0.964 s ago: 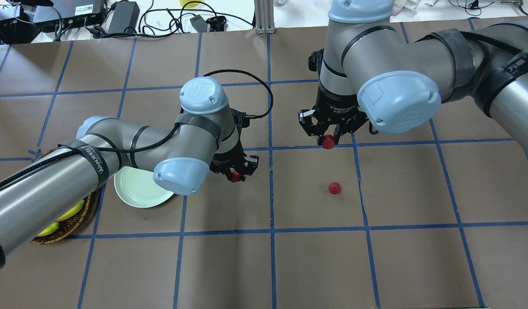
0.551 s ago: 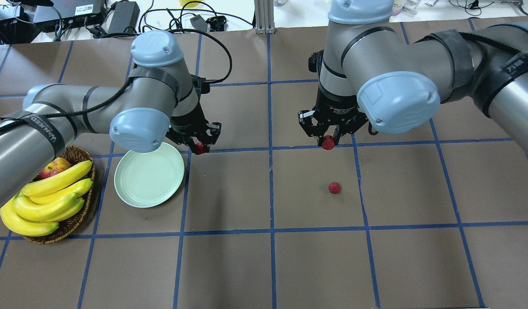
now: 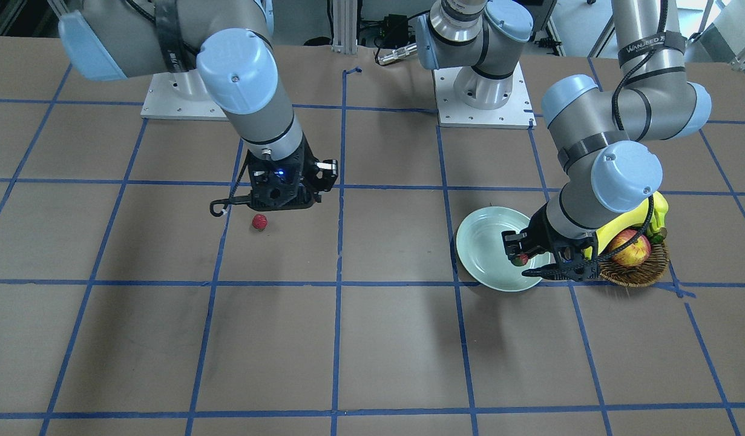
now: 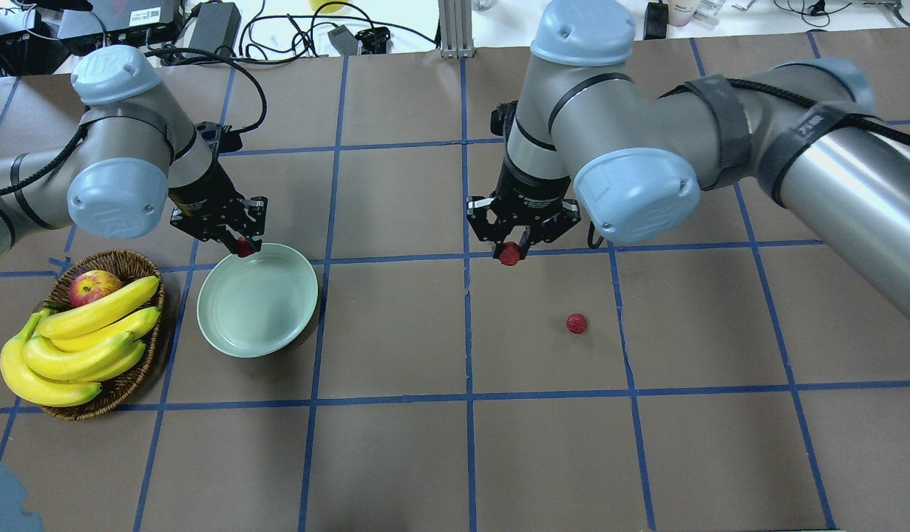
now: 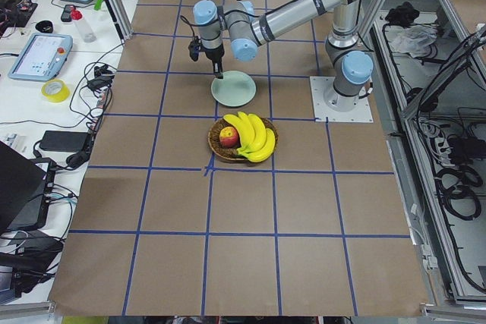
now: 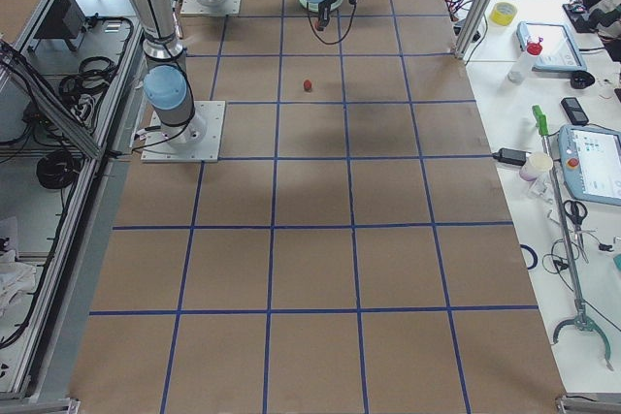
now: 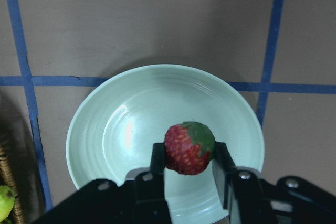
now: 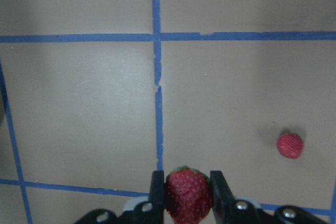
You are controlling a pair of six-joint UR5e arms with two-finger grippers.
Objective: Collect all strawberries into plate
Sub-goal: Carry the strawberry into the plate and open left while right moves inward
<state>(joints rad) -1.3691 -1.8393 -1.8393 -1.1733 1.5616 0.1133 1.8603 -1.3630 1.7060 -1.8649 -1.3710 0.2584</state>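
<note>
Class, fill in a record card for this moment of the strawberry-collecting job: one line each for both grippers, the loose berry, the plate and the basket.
left gripper: jaws shut on a strawberry, held above the plate near its rim
right gripper: jaws shut on a second strawberry, raised over the table
third strawberry: lying loose on the table, apart from both grippers
plate: on the table beside the basket, no berry lying in it
basket: holds bananas and an apple

Bright, even light; soft shadows
</note>
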